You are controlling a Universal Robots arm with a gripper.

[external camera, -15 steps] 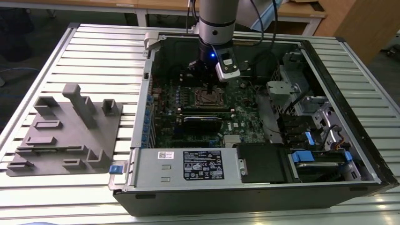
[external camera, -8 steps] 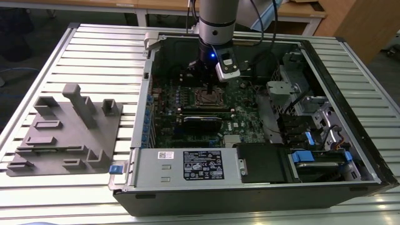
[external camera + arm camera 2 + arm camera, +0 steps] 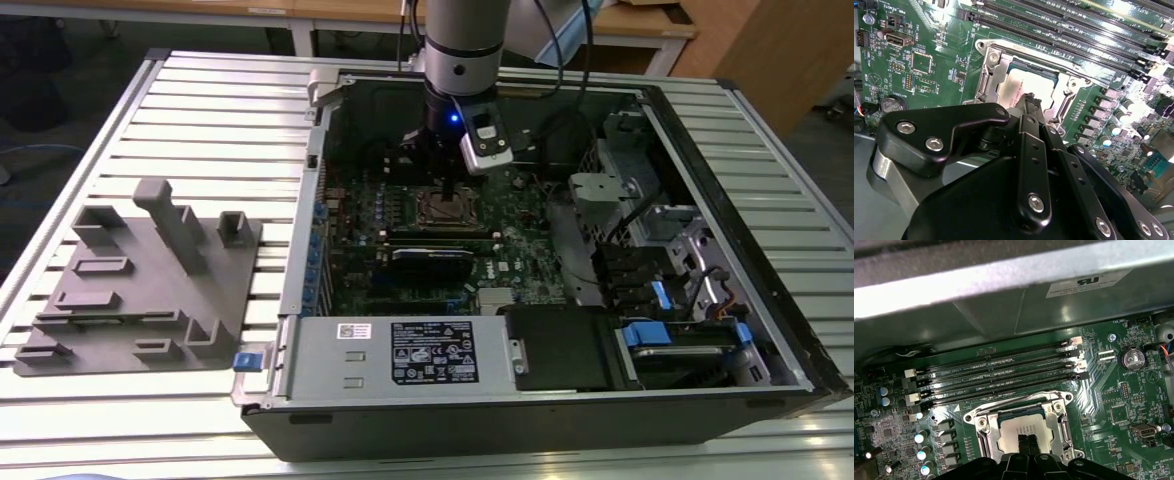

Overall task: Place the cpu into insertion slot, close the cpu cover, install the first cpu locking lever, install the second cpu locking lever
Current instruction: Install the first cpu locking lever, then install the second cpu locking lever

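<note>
Inside the open computer case (image 3: 534, 428) on the slatted worktop (image 3: 200, 100), the gripper (image 3: 1027, 439) has its fingers pressed together, tips down at the silvery top of the cpu (image 3: 1019, 428), which sits in the insertion slot (image 3: 974, 418) with the cpu cover (image 3: 989, 435) lying flat around it.
</note>
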